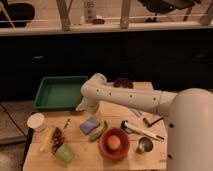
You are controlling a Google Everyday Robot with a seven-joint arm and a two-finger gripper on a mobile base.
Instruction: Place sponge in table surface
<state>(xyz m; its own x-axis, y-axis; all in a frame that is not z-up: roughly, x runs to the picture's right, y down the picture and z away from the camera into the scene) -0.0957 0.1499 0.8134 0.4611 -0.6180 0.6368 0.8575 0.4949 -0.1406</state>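
- Blue-grey sponge (pixel 89 124) lies flat on the table surface (pixel 85 155), left of centre, w/ the green pepper (pixel 98 131) just beside it on the right and the orange bowl (pixel 114 143) nearer and to the right.
- Gripper (pixel 81 106) sits at the end of the white arm (pixel 125 98), at the table's far-left part, by the right near corner of the green tray (pixel 58 93) — farther back than the sponge, apart from it as far as you can judge.
- Fingers: can't tell if spread or pressed together; the wrist hides them. Nothing visibly pinched.
- My read: sponge looks already resting on the wood, so the step in hand is probably clearing away cleanly, not placing.
- Do it well: lift straight up first, then pull back; don't sweep sideways — tray edge is right beside the tool, pepper and sponge are close on the near side.
- Confirm fingers are fully off the sponge before moving, else the soft block may drag or flip.
- Watch the near-left clutter: white cup (pixel 36 121), light green cup (pixel 64 153), snack items between. Keep the elbow high over the bowl and the metal cup (pixel 145 145).
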